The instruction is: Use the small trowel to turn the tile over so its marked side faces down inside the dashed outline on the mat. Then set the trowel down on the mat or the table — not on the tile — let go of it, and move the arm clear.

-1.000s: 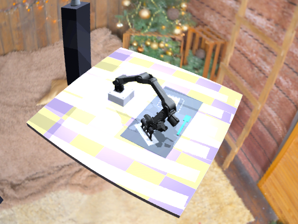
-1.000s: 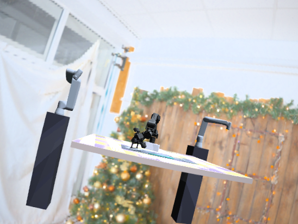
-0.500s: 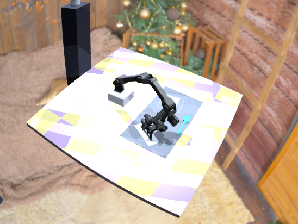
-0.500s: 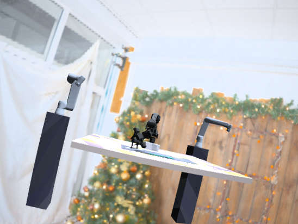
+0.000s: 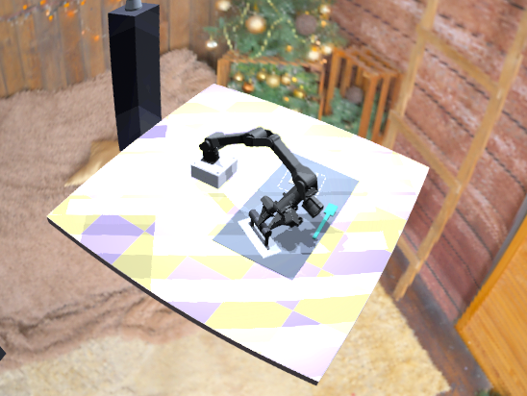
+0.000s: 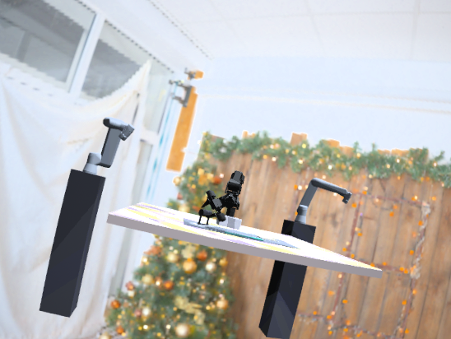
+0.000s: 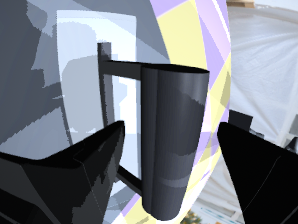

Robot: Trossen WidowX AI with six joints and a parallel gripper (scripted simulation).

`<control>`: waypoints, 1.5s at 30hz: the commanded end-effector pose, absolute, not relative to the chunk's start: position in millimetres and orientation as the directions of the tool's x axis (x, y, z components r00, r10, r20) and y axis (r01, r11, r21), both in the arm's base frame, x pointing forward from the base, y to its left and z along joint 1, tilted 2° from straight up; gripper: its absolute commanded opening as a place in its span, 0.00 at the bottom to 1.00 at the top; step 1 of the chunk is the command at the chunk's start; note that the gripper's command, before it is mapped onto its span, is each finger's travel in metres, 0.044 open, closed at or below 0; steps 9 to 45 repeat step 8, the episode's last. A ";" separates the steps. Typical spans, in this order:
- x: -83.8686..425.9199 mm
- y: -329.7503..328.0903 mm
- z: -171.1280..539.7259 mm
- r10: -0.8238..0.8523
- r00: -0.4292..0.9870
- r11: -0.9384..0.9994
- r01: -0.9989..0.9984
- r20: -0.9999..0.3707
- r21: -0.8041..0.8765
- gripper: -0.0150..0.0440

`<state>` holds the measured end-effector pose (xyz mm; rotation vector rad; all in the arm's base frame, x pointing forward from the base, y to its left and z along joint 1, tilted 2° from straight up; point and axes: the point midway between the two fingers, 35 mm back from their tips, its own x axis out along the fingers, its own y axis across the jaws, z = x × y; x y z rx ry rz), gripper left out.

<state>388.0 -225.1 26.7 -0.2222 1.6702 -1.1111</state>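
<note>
A flat trowel with a pale rectangular blade lies on the near-left part of the blue-grey mat. Its thick black handle stands above the blade on a bar with two posts. My gripper is open around the handle, with a gap on each side in the wrist view. The dashed outline is at the mat's far part, partly behind the arm. A small pale patch shows inside it, but the tile cannot be made out clearly.
A teal spatula-like tool lies along the mat's right edge, its wide end toward the back. The arm's white base block stands left of the mat. The arm reaches over the mat and casts a shadow there.
</note>
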 end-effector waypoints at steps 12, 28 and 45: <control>398.6 -204.1 47.5 -0.627 -0.405 0.561 0.358 -0.665 -0.747 0.76; 398.6 -204.1 47.5 -0.627 -0.405 0.561 0.358 -0.665 -0.747 0.76; 398.6 -204.1 47.5 -0.627 -0.405 0.561 0.358 -0.665 -0.747 0.76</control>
